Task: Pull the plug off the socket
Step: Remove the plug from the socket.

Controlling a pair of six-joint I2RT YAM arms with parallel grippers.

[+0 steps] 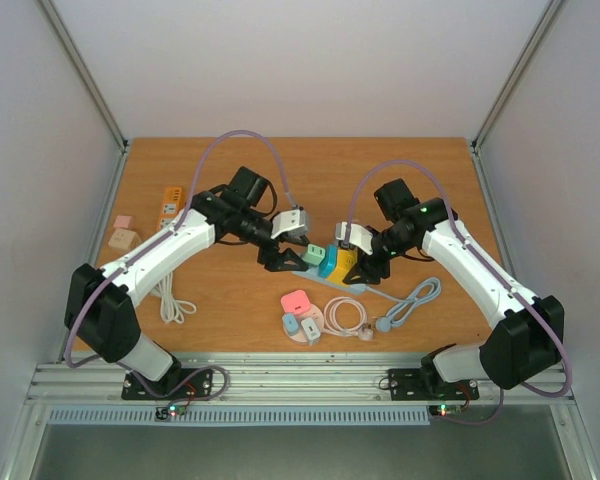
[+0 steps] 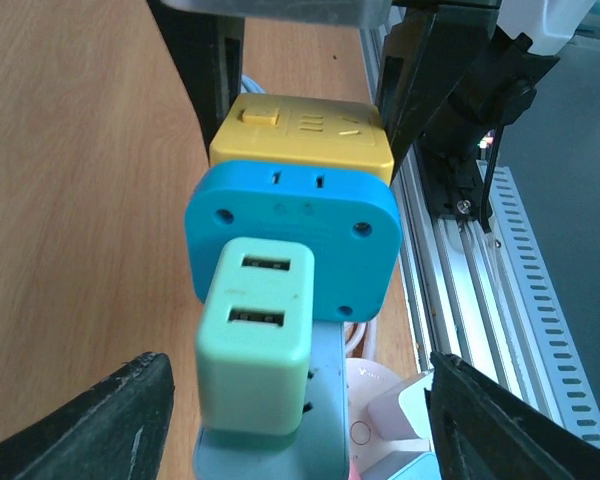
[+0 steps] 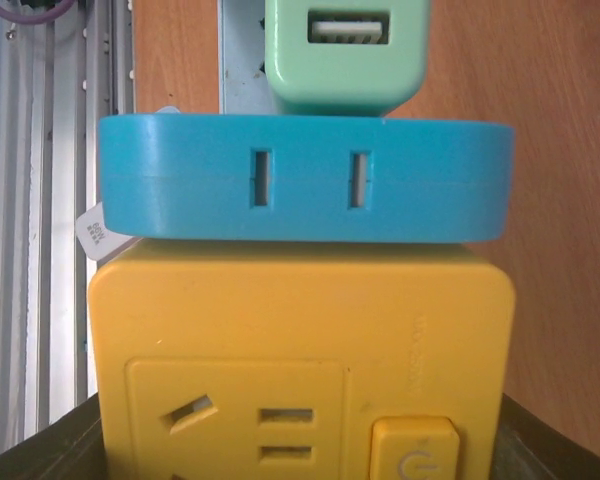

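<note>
One ribbed aluminium rail [image 1: 310, 378] crosses the bottom of the overhead view. Above it lies the orange-brown wooden bench [image 1: 230, 320], enclosed by plain white walls [image 1: 300, 60] at the top and sides.

Low on the bench, near centre, are a pink charger [image 1: 297, 300], a coiled white cable [image 1: 346, 317] and a grey cord [image 1: 412, 300]. An orange strip [image 1: 170, 203] lies in the upper left.

At mid-frame the mint-green plug [image 2: 255, 340], a rounded block with two USB ports, stands upright in the end of the pale grey-blue power strip [image 2: 325, 385]. A blue adapter [image 2: 300, 225] touches it, with a yellow adapter [image 2: 300, 135] against that.

The left end effector [image 1: 288, 260] straddles the plug with its fingers apart, clear of both sides. The right end effector [image 1: 360, 268] is clamped on the yellow adapter.
</note>
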